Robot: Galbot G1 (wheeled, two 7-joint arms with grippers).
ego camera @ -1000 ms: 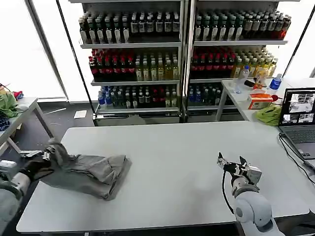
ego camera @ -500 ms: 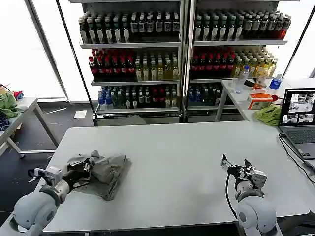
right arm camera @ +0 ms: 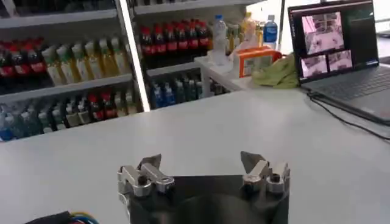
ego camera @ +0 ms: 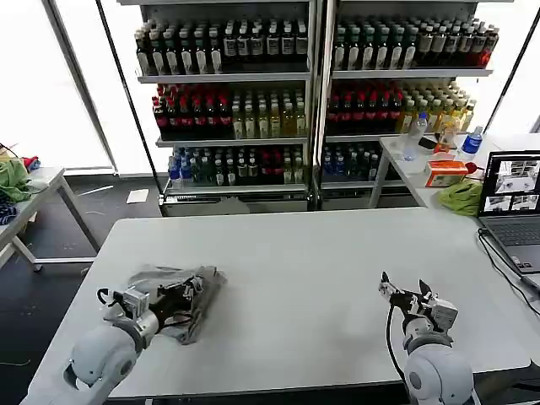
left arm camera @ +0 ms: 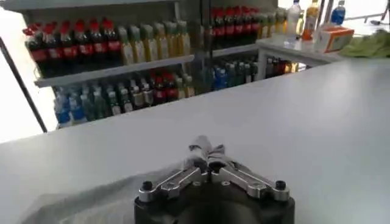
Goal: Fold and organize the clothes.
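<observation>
One grey T-shirt [ego camera: 204, 305] lies bunched in a small heap on the near-left part of the white table [ego camera: 295, 253]. My left gripper [ego camera: 184, 290] reaches over the heap from the left edge. In the left wrist view that gripper [left arm camera: 207, 159] is shut on a pinched ridge of the grey cloth [left arm camera: 91, 196]. My right gripper [ego camera: 402, 294] hovers low over the near-right part of the table, far from the shirt. Its fingers [right arm camera: 148, 163] stand wide apart with nothing between them, and the gripper [right arm camera: 200, 161] faces bare tabletop.
An open laptop [ego camera: 513, 196] with a black cable [ego camera: 499, 257] sits at the table's right edge. Behind it a side table holds a green cloth [ego camera: 461, 197], an orange box and bottles. Drink shelves [ego camera: 312, 93] fill the back. Another small table with green cloth [ego camera: 12, 179] stands far left.
My left arm has swung in from the table's left edge, carrying the shirt's edge rightward over itself, and the heap is now smaller. The right gripper has barely shifted.
</observation>
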